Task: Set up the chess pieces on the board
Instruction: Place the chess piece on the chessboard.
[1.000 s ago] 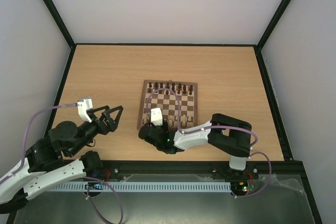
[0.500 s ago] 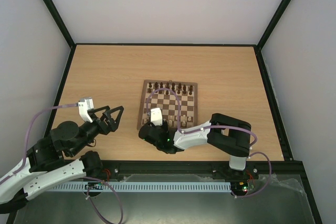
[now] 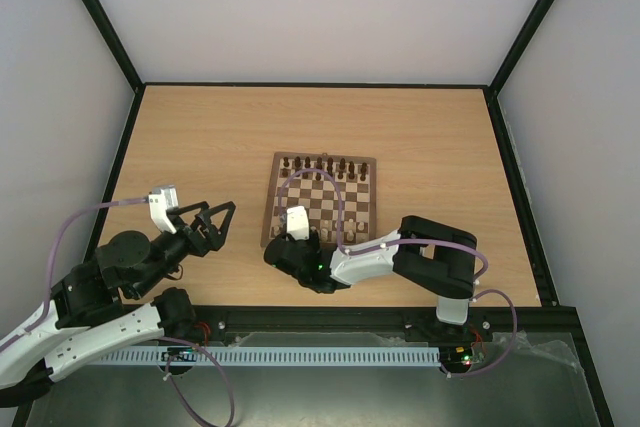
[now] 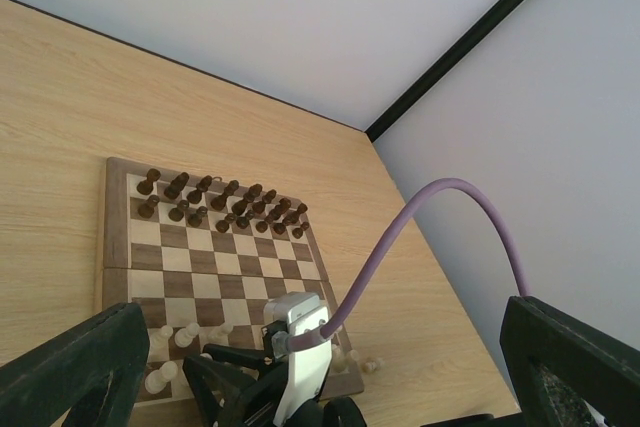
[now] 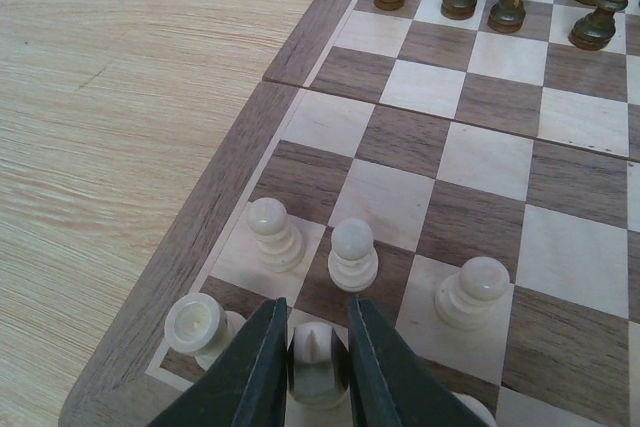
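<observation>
The right tool point(image 5: 318, 362) grips a pale piece point(image 5: 312, 345), upright, probably already standing on the near row of the board point(image 5: 200, 227), just beside the corner piece point(image 5: 198, 325). The left tool point(image 3: 207, 219) hangs wide open over the bench point(image 3: 200, 137), well apart from the board

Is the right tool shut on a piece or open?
Shut: the right tool grips a pale piece on the board's near row.

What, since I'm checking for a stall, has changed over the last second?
Nothing visibly changed. The right end effector stays closed on a pale chess piece at the near-left corner of the board; the left end effector stays open, off the board.
</observation>
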You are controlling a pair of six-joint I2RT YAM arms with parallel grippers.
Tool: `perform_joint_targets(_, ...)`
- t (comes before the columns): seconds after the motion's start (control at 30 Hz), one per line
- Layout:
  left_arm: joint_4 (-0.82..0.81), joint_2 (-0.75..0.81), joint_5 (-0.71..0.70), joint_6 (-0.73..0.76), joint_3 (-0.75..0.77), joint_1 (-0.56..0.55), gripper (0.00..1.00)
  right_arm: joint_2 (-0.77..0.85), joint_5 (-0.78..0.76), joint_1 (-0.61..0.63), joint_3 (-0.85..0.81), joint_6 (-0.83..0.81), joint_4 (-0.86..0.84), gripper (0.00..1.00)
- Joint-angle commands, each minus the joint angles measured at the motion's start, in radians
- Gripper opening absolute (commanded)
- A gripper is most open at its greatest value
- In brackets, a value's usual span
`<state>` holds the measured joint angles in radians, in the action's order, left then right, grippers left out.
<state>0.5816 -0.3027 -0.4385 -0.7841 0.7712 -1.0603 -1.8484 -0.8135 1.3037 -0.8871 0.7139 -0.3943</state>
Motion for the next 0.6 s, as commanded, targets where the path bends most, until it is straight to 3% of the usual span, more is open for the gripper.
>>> perform_joint_targets(0.0, -0.01, 0.005, -0.016, 0.011, -0.009, -0.004, 0.99, 0.02, -0.003, -0.001, 0.022, -0.004, -0.011, 0.19)
perform_joint_targets(0.57, -0.01, 0.001, -0.016, -0.002, -0.018, -0.003, 0.99, 0.106, -0.006, 0.024, 0.041, -0.036, -0.005, 0.22)
